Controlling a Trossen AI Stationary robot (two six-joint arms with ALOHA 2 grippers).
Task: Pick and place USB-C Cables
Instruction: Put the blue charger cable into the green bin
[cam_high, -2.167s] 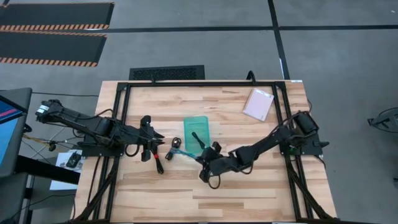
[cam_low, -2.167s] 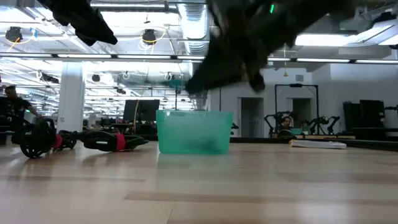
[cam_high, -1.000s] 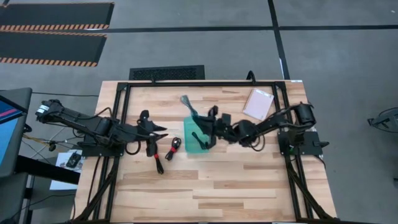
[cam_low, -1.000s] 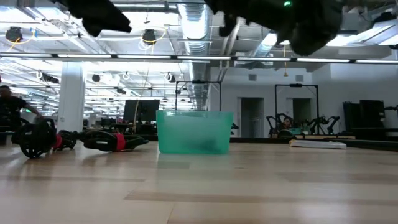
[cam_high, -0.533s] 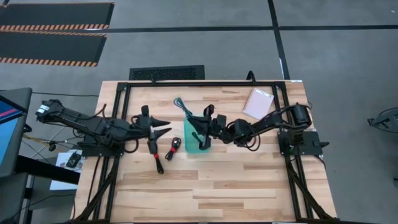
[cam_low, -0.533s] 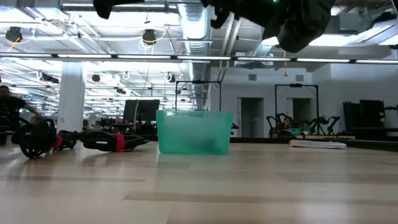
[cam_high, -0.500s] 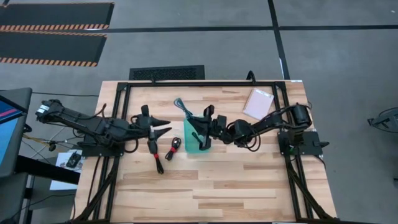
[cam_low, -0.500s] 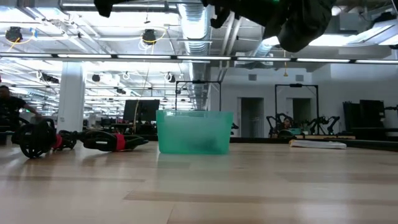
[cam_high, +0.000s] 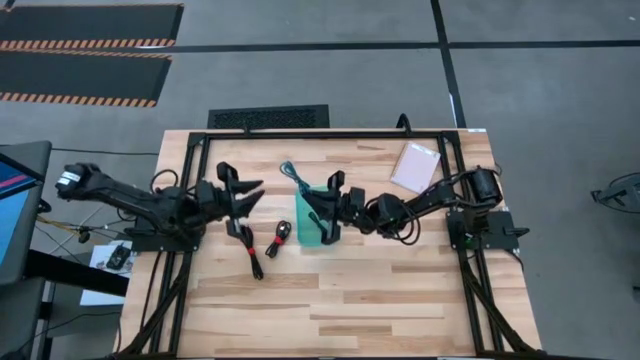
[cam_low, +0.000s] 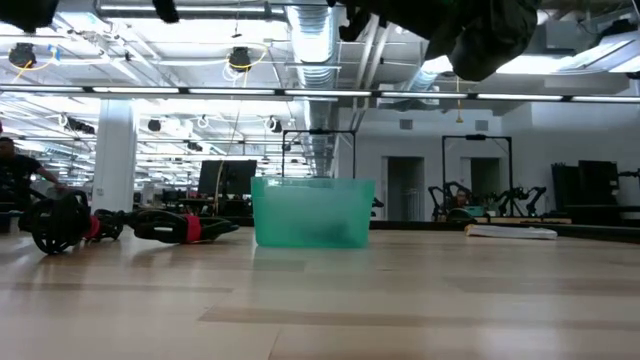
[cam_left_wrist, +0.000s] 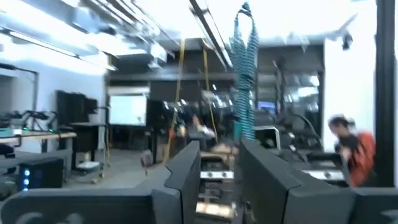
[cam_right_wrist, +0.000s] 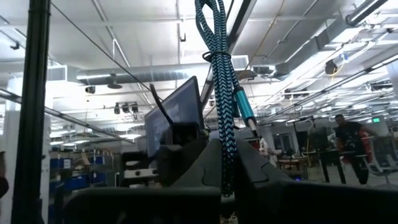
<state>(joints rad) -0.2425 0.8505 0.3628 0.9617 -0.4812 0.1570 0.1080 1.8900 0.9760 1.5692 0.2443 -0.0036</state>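
Teal braided cable (cam_right_wrist: 219, 81) light, limp; right tool (cam_high: 318, 208) clamped on bundle end, above tray (cam_high: 307, 236). Left tool (cam_high: 252, 194) partly open, empty.

Grey concrete floor (cam_high: 300, 60), hazard-striped mats (cam_high: 85, 48) — exposed ceiling ducts (cam_low: 310, 40), strip lights, monitors behind.
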